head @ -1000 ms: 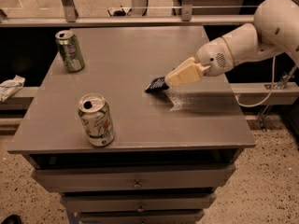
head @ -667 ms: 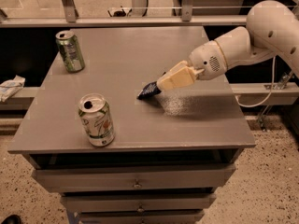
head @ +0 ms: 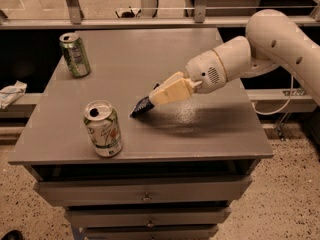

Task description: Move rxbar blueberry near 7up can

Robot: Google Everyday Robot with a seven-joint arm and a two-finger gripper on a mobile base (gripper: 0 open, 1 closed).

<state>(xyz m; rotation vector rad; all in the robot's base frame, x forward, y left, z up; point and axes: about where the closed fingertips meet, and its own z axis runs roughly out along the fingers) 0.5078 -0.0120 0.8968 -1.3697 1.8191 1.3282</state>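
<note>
Pinching flat rxbar blueberry (head: 141, 106), fingers (head: 167, 91) near 7up can (head: 103, 129)

rxbar blueberry (head: 141, 106) in claw (head: 153, 98) — near 7up can (head: 103, 130)

green can (head: 75, 54) at gray table's (head: 150, 54) far-left corner (drawers (head: 100, 190) below).

Dim warm overhead light; pincer (head: 151, 99) over table (head: 200, 144) middle, gripping rxbar blueberry (head: 141, 107), casts soft shadow beneath
</note>
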